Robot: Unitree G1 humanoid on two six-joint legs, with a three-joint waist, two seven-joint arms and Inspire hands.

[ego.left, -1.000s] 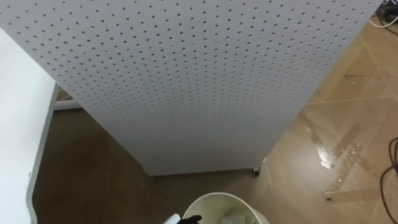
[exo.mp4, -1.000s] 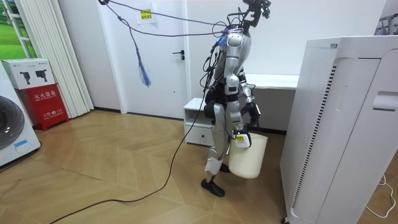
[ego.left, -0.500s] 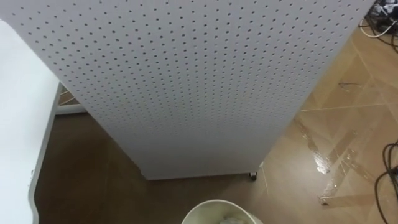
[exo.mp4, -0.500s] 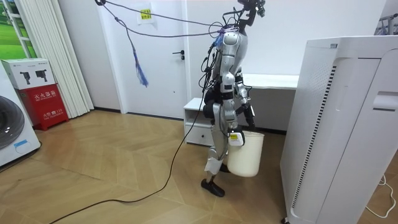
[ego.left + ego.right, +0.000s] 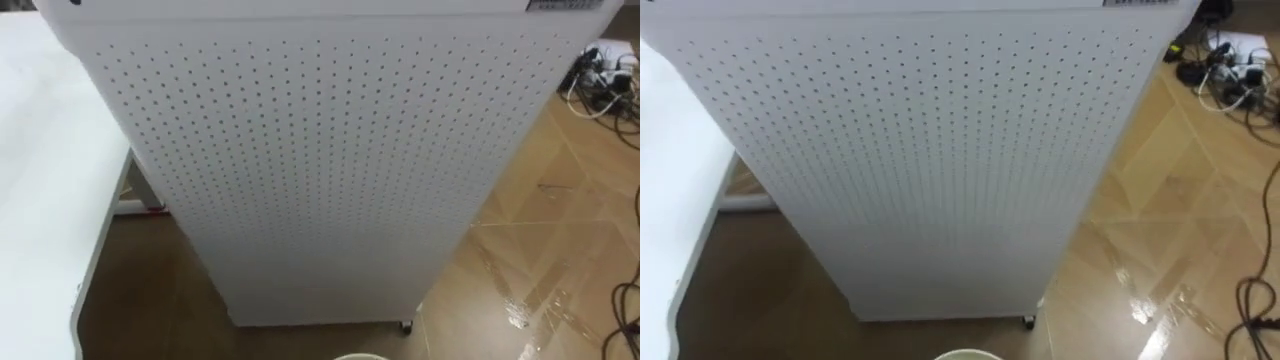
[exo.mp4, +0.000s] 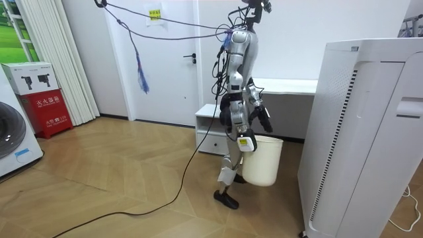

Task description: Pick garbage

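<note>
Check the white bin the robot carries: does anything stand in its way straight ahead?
Yes. A tall white perforated cabinet stands close in front of the bin. A white desk flanks it on the robot's left; wooden floor opens on its right.

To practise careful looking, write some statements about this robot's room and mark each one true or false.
1. The robot faces a tall white dotted cabinet. True.
2. The white bin stands on the floor. False: it is carried off the floor, in front of the robot.
3. A red box stands beside the curtain. True.
4. The door is wide open. False: it is shut.
5. Cables lie on the floor beside the cabinet. True.
</note>
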